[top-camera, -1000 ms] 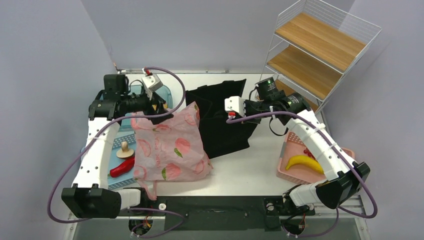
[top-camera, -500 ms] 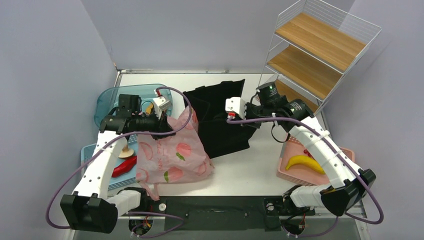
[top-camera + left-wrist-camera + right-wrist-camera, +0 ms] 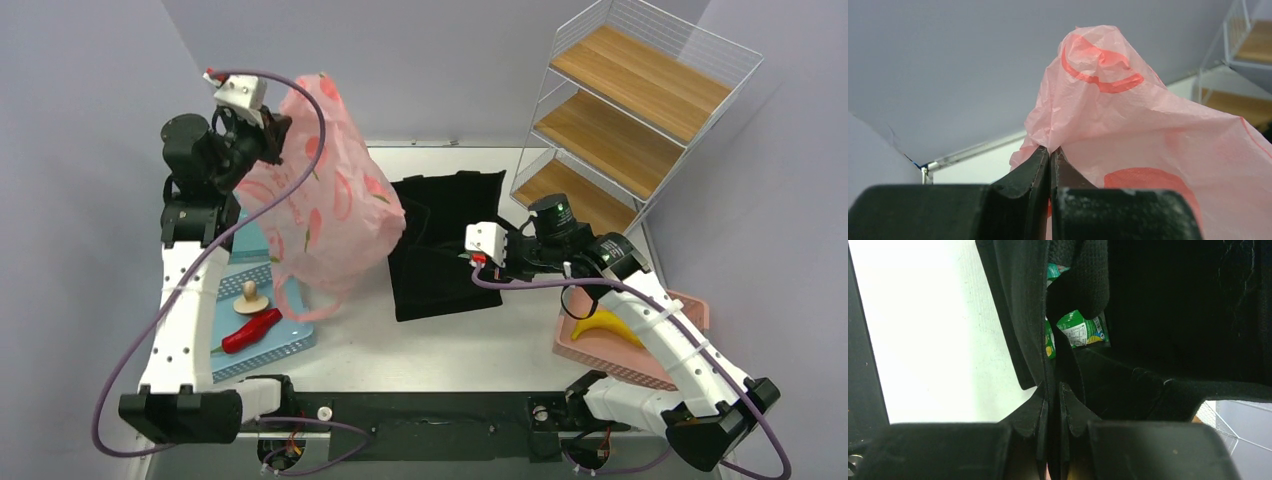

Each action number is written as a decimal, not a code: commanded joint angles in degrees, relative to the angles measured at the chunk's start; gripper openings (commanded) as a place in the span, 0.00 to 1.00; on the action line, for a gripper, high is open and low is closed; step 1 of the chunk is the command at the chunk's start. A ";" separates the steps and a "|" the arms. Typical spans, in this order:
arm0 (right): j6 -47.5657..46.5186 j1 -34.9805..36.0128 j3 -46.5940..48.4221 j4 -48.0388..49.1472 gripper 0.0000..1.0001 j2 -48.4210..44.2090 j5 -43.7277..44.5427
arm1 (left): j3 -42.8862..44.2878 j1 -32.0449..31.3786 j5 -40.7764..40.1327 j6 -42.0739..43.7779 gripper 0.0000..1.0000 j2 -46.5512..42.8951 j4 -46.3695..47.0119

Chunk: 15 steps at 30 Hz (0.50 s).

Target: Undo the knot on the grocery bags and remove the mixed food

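Raised since a second ago, the left gripper (image 3: 272, 135) is clamped on the grocery bag (image 3: 330, 215), now clear of the table (image 3: 480, 345). Nearest, a blue tray (image 3: 290, 345) holds chilli (image 3: 250, 331) and mushroom (image 3: 249, 296), and a pink tray (image 3: 585, 352) holds a banana (image 3: 607, 326). The right gripper (image 3: 1053, 390) pinches the black tote (image 3: 445, 260) at its rim, green packets (image 3: 1079, 331) inside. The bag hangs steeply, its gripped top far-left.

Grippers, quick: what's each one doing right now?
Left gripper: closed, pinching the grocery bag.
Right gripper: closed on the black tote edge.
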 commanded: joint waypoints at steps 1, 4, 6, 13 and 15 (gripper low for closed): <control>0.46 0.76 -1.25 0.86 0.00 -1.78 -0.08 | 3.77 -1.84 -13.24 -6.13 0.00 8.63 17.47; 0.49 0.94 -1.57 0.56 0.00 -2.45 0.34 | 7.25 -5.45 -17.56 -4.83 0.00 14.79 23.39; 0.35 0.94 -1.98 0.24 0.00 -3.03 0.79 | 11.08 -7.30 -19.41 -3.00 0.00 19.12 25.34; 0.12 1.02 -3.38 0.15 0.00 -4.11 0.93 | 23.82 -13.92 -24.54 -1.01 0.00 34.21 30.55; 0.06 1.05 -3.35 0.15 0.00 -4.01 1.04 | 28.60 -15.27 -27.13 -0.30 0.00 38.80 31.14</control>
